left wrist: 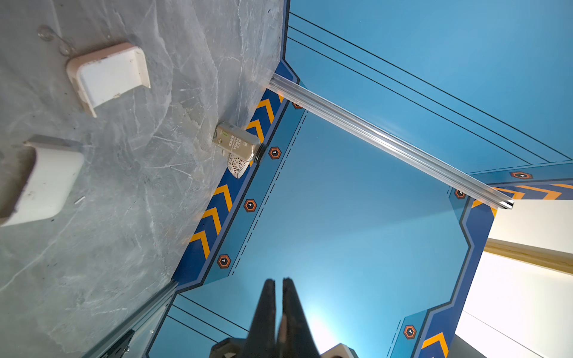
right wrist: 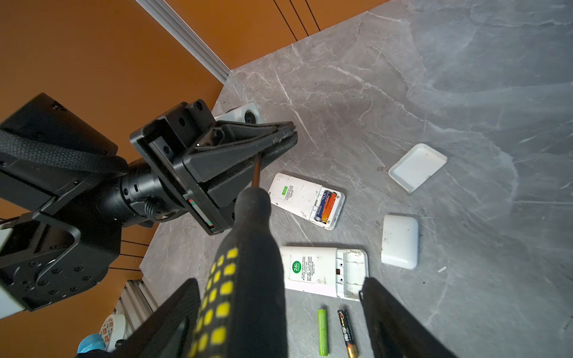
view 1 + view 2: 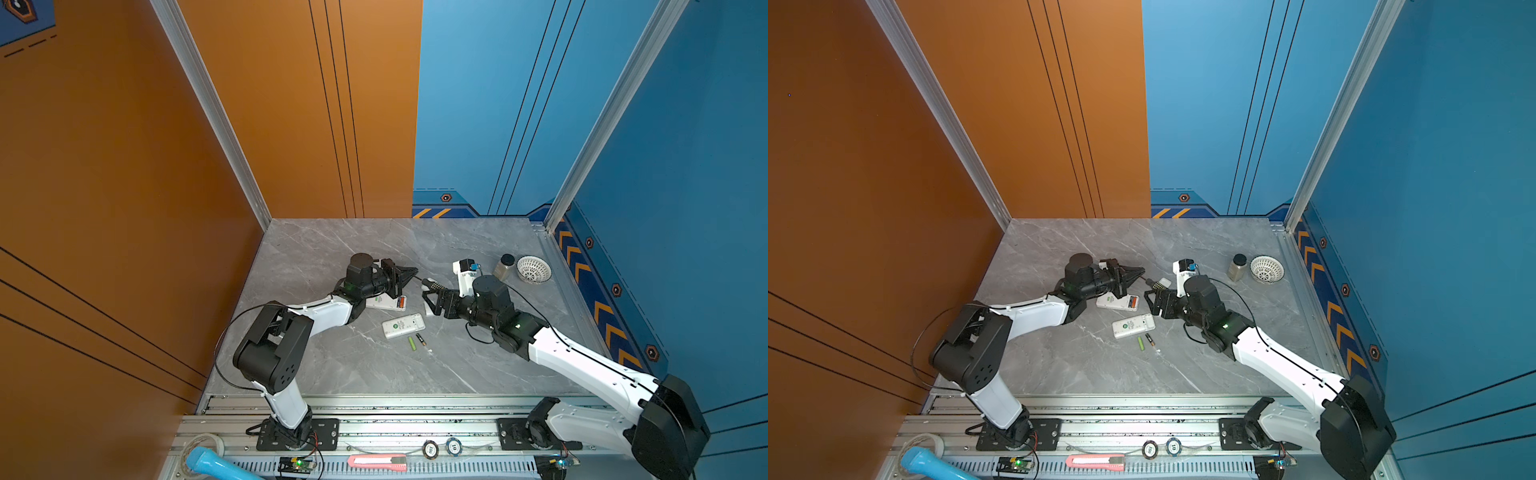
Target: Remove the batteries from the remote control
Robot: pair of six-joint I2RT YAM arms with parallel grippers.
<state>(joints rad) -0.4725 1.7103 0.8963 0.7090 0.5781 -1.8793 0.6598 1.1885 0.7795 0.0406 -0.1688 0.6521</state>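
Left gripper [image 2: 293,134]: pressed shut on the thin metal shaft of the screwdriver [image 2: 248,266], which is held above the middle of the tabletop [image 2: 434,77].
Right gripper [image 2: 277,283]: spread wide around the black-and-yellow handle, with no clamp on it seen.
Loaded remote [image 2: 305,198]: laid back-up near the middle of the tabletop with its cover off. An orange battery [image 2: 330,207] and a dark battery [image 2: 321,209] are seated side by side in its bay.
Empty remote [image 2: 322,271]: set just beside the loaded remote, toward the front edge, its bay bare.
Loose batteries: a green battery [image 2: 322,331] and a black battery [image 2: 347,331] are laid side by side on the tabletop, nearer the front edge than the empty remote.
Handover risk: the screwdriver could be dropped if the shaft is released before the handle is clamped. The smooth shaft could also be swivelled in so narrow a pinch.
Fall risk: the remotes lie close below, so the round loose batteries could be struck and sent rolling toward the front edge.
Prying risk: the loaded remote is held down by nothing. It could be skidded or tipped once the tip is levered under a battery.
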